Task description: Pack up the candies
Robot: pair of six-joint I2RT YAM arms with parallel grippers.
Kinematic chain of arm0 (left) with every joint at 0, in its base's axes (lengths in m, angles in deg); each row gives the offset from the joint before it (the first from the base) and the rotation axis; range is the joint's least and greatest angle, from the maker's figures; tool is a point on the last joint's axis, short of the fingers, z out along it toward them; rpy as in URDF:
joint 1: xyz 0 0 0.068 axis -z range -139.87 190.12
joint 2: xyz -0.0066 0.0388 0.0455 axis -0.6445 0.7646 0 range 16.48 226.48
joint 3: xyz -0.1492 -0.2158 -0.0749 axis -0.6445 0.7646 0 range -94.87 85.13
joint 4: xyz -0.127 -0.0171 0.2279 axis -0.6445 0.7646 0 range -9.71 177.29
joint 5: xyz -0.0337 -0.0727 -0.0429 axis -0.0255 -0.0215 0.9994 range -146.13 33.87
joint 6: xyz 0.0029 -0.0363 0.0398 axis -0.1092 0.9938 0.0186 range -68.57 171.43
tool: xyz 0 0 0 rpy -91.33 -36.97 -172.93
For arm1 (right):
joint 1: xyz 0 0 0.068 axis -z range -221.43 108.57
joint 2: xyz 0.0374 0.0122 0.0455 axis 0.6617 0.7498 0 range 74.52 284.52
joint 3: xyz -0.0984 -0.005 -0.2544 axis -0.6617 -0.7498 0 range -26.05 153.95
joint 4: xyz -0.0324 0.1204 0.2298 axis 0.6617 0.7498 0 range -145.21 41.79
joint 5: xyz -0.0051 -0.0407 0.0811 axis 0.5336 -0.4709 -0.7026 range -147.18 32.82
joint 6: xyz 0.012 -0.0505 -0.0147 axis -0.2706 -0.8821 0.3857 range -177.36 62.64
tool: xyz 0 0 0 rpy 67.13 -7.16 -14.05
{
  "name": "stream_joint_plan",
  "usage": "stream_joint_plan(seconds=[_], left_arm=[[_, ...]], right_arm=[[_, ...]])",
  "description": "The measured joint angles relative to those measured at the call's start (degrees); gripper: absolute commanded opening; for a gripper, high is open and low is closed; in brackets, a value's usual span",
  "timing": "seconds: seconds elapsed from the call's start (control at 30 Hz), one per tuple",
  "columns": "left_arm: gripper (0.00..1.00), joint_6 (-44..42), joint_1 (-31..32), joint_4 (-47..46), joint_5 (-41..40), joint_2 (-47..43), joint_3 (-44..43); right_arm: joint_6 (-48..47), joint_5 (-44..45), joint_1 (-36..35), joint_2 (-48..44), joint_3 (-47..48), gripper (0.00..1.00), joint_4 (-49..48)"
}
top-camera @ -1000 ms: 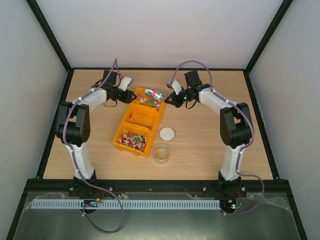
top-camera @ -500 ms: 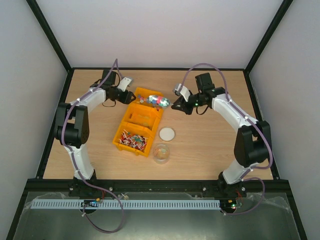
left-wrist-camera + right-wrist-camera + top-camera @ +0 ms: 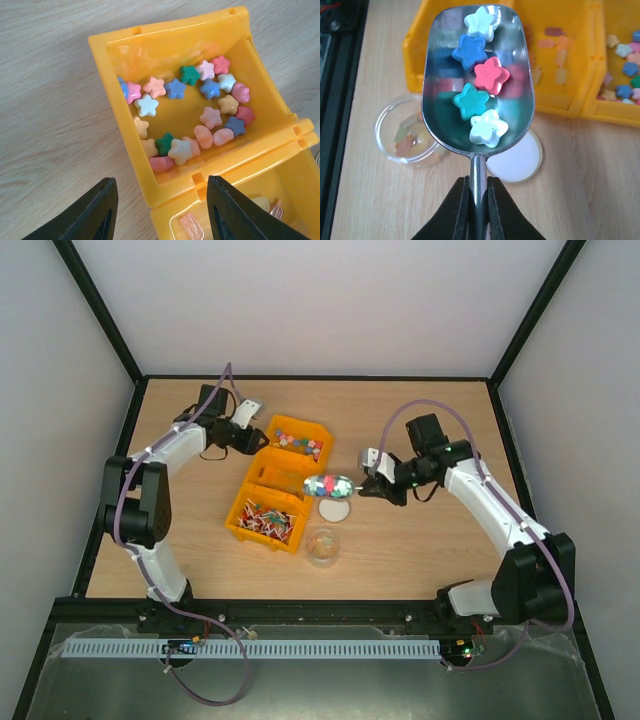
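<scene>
Star-shaped candies (image 3: 200, 115) in mixed colours lie in the far compartment of a yellow bin (image 3: 262, 502); the bin's rim also shows in the left wrist view (image 3: 170, 27). My right gripper (image 3: 373, 488) (image 3: 478, 192) is shut on the handle of a metal scoop (image 3: 330, 484) (image 3: 440, 75) that carries several candies (image 3: 492, 75). The scoop hangs over the white lid (image 3: 334, 508) (image 3: 517, 160), just beyond the clear jar (image 3: 322, 546) (image 3: 407, 132). My left gripper (image 3: 252, 437) (image 3: 161, 181) is open, its jaws either side of the candy compartment's corner.
The bin's near compartment holds thin red-and-white stick pieces (image 3: 266, 521). The jar has a few pale translucent pieces in it. The table's black frame runs along its edges, with the arm bases at the near edge.
My right arm has carried the loaded scoop out of the far compartment and towards the near side, to above the lid by the jar. My left gripper has drawn back slightly.
</scene>
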Motion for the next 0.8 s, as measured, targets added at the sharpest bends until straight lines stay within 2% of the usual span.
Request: stream_joint_plan(seconds=[0.33, 0.8], left_arm=[[0.51, 0.02, 0.0, -0.28, -0.04, -4.59, 3.98], [0.51, 0.11, 0.0, -0.37, -0.04, -6.51, 5.42]], right_arm=[[-12.83, 4.15, -1.68, -5.75, -4.13, 0.01, 10.88], [-15.32, 14.4, -6.84, -6.36, -4.66, 0.01, 15.1]])
